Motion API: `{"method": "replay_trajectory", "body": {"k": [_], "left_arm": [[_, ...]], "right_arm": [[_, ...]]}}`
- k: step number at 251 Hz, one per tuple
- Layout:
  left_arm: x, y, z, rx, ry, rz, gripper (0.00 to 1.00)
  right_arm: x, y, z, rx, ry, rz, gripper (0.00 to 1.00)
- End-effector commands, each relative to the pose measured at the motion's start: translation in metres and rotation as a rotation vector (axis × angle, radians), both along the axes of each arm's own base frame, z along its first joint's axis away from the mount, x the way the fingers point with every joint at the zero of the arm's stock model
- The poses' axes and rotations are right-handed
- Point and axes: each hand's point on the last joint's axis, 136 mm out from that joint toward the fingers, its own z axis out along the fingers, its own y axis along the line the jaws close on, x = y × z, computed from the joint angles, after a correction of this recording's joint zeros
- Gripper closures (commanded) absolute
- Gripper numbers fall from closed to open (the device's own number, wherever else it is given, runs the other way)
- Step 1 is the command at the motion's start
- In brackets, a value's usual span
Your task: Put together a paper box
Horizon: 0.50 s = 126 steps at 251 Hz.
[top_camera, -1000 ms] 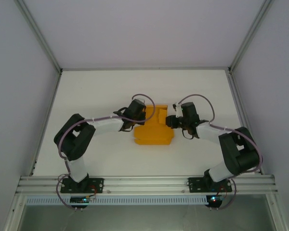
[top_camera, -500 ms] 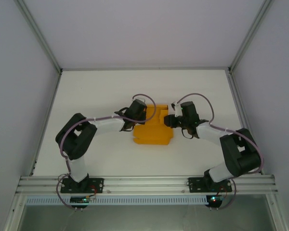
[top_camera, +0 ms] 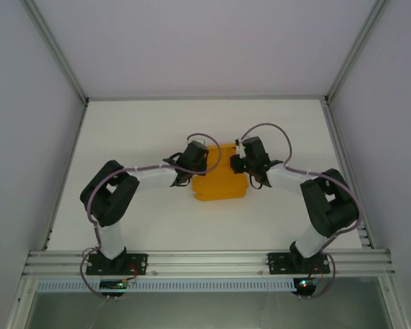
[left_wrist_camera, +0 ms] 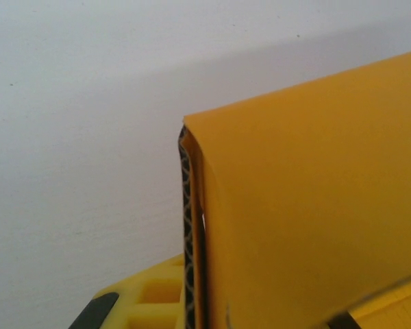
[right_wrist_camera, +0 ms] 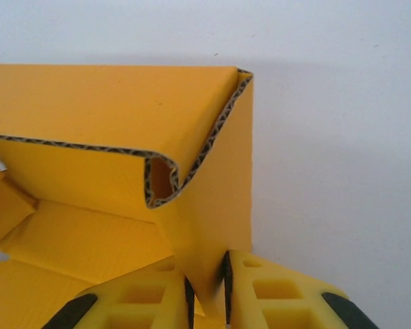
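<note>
We've got the white table [top_camera: 137, 137] under everything, with the orange box [top_camera: 220, 181] sitting about mid-table, partly folded up. The left gripper [top_camera: 201, 163] is at the box's far-left corner, fingers squeezed together on a card flap. The right gripper [right_wrist_camera: 205, 295] is at the box's far-right corner, pads either side of an upright wall just below its corrugated fold.

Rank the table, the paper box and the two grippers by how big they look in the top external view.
1. table
2. paper box
3. left gripper and right gripper: they look alike, so no order between them.
</note>
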Motion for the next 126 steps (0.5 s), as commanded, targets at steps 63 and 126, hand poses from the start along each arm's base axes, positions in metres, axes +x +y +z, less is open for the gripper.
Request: {"method": "replay_trajectory", "body": {"k": [63,126], "left_arm": [[-0.039,0.016,-0.057,0.151,0.191,-0.047,1.0],[-0.041,0.018,-0.056,0.165,0.19,-0.044,1.0]], "right_arm": [[0.006,-0.066,-0.033,-0.32,0.087,-0.511,0.88],[-0.005,-0.101,-0.037,-0.498,0.099,-0.709,0.9]]}}
